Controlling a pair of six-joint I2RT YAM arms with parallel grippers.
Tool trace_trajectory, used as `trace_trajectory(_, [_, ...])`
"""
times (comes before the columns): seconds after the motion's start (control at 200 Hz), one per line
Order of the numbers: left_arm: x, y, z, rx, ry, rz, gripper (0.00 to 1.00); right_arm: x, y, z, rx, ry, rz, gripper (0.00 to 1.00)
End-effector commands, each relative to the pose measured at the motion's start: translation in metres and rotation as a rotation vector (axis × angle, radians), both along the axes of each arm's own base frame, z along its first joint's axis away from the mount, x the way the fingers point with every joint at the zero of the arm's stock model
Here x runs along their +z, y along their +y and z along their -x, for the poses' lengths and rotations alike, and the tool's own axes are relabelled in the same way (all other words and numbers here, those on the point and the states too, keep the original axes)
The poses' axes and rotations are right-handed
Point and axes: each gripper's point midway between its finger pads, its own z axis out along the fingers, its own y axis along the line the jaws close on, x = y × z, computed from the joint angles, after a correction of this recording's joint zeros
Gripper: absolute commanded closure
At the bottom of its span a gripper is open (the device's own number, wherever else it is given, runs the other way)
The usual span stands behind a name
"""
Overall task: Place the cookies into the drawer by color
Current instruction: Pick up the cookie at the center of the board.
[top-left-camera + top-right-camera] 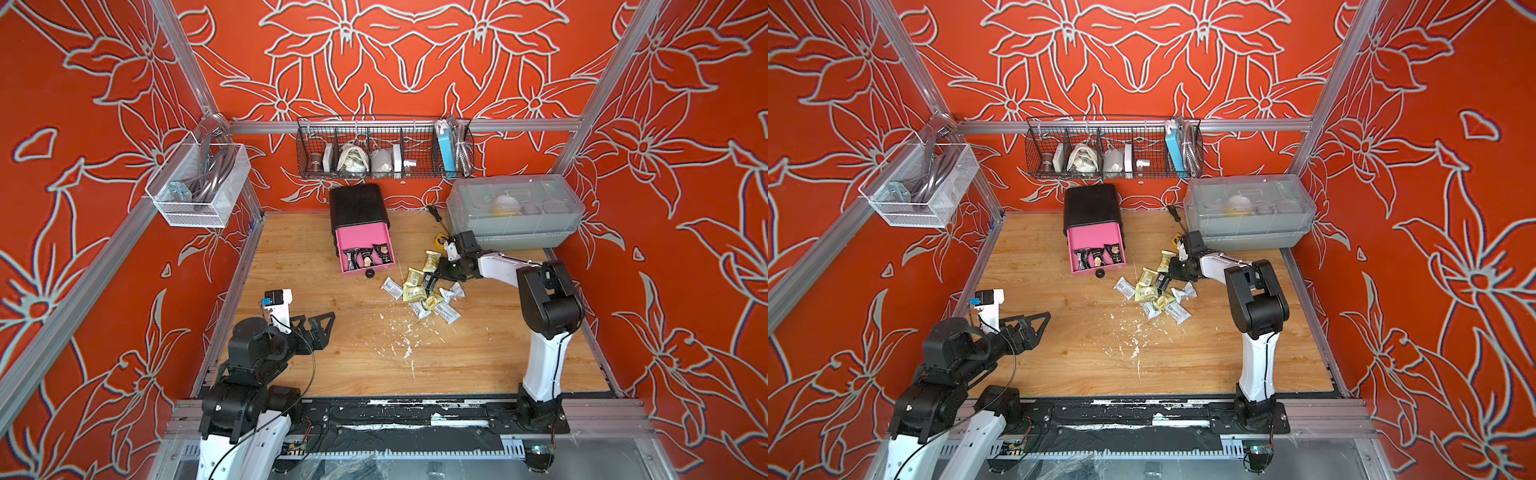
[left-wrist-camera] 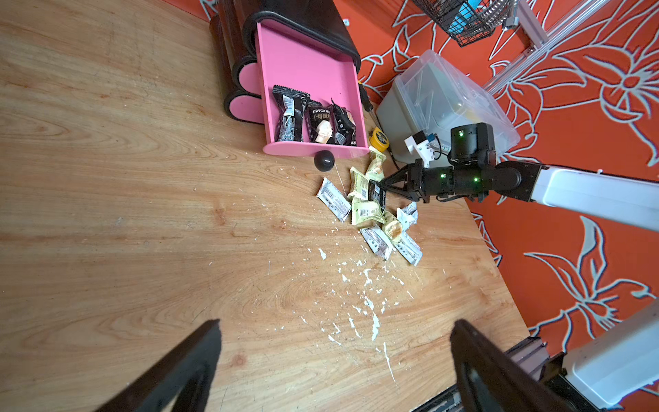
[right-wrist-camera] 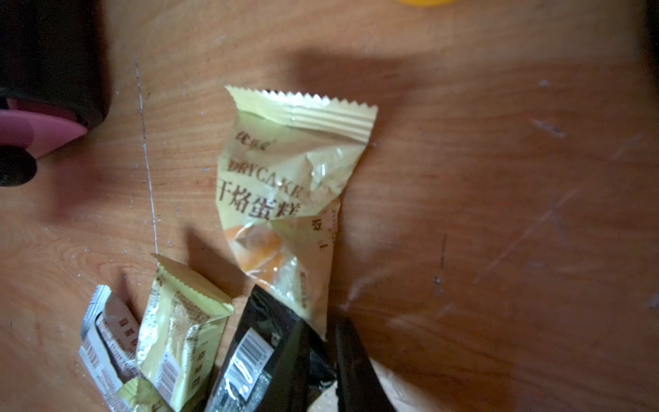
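Right arm reaches over the loose heap of wrapped cookies point(image 1: 424, 291) on the wooden surface point(image 1: 332, 374), just in front of the small black rounded chest point(image 1: 359, 205). Right gripper point(image 2: 382, 185) sits low on the heap. Its jaws are drawn close, pinching the edge of the one black foil packet point(image 3: 264, 349) in the heap, plainest in the right wrist view. That packet lies among the others, not lifted as far as I can tell.

Left gripper point(image 1: 326, 330) hangs near its own base, well apart from heap and chest. Jaws spread wide, nothing between them.

Chest: top pink drawer point(image 1: 361, 239) stands pulled out, round black knob point(image 1: 369, 273) toward the heap. Three black packets point(image 2: 313, 117) lie side by side inside. The two lower pink drawers point(image 2: 249, 76) are closed.

Progress, my reading: the black sort is nearly done, with three stowed and one in the grip. What is left:
- yellow-gold packets point(image 1: 414, 276), about four
- white-silver packets point(image 1: 391, 287), about four

All of these lie overlapping on the surface. None of either colour shows in any drawer. Each colour presumably wants its own lower drawer, and both need opening first. Roughly a third through.
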Motion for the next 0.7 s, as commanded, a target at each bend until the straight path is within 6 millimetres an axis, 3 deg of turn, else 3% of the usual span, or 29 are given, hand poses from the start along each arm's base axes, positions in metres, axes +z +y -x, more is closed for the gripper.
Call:
trace_trajectory(0.0, [0.004, -0.001, -0.002, -0.003, -0.017, 0.007, 0.01, -0.027, -0.006, 0.016, -0.010, 0.083, 0.009, 0.86])
trace_trajectory(0.235, [0.004, 0.000, -0.002, -0.001, -0.016, 0.006, 0.01, -0.017, -0.002, 0.021, -0.008, 0.078, -0.027, 1.00])
trace_trajectory(0.335, [0.004, 0.000, -0.002, 0.000, -0.017, 0.006, 0.01, -0.006, 0.000, 0.025, -0.012, 0.061, -0.053, 1.00])
trace_trajectory(0.53, [0.004, 0.000, -0.002, 0.000, -0.017, 0.006, 0.01, 0.024, -0.003, 0.032, -0.012, 0.004, -0.067, 1.00])
trace_trajectory(0.696, [0.004, -0.001, -0.002, -0.002, -0.016, 0.006, 0.01, 0.061, -0.005, 0.034, -0.009, -0.071, -0.081, 1.00])
